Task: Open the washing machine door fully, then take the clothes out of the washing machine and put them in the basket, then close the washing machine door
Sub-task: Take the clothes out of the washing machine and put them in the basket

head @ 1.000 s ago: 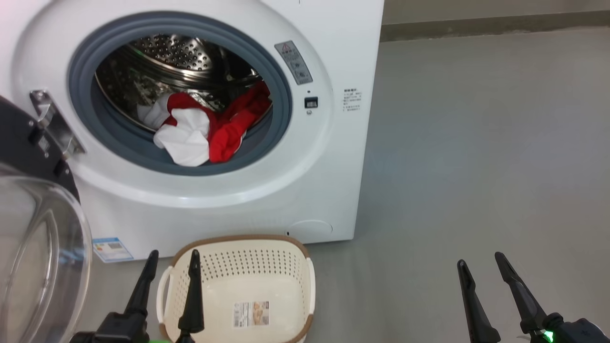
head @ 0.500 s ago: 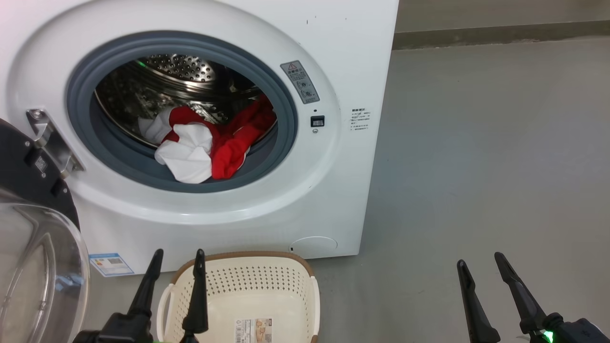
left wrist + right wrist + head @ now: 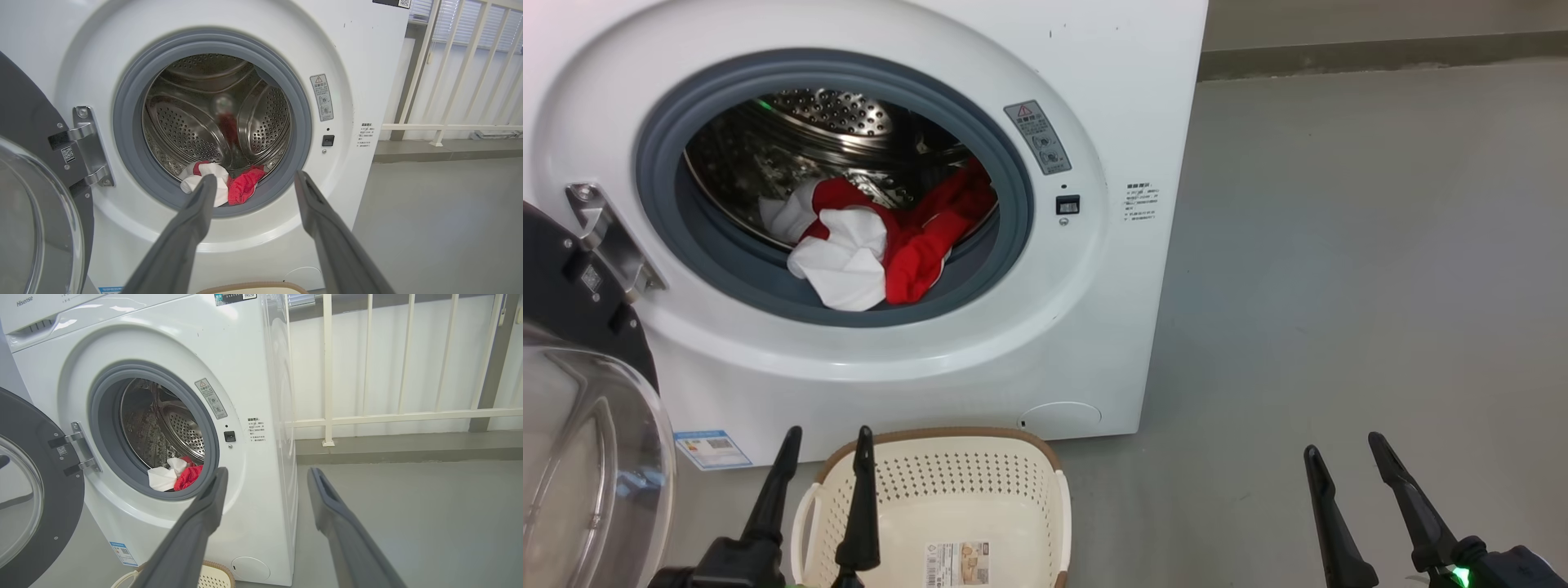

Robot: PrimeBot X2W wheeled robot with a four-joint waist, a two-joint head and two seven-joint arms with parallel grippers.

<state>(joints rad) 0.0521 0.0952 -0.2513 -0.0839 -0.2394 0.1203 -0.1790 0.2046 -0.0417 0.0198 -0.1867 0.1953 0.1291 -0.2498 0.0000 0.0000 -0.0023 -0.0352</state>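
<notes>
Little has moved since a second ago beyond our own whole body, which has shifted so that the machine and basket sit lower in the head view; the things themselves lie as they did. Starting at the left, the washing machine door [image 3: 588, 457] is swung wide on its hinge at about nine o'clock of the drum mouth, so we judge the first step done or very nearly so. Next, our left claw [image 3: 827, 431] hangs with its two fingers spread and nothing between them, just in front of the basket [image 3: 964, 482]. The basket stands on the floor at six o'clock of the drum mouth, close to the front of the washing machine [image 3: 1094, 327], and what we see of it holds only a paper label. The clothes [image 3: 874, 245], a red and white heap, lie at about six o'clock inside the drum, spilling onto the grey rubber ring; none are out yet. At the far right, our right claw [image 3: 1341, 443] is likewise spread and empty, over bare floor well apart from the machine. We judge that every garment has yet to be lifted into the basket, and the door then shut.
</notes>
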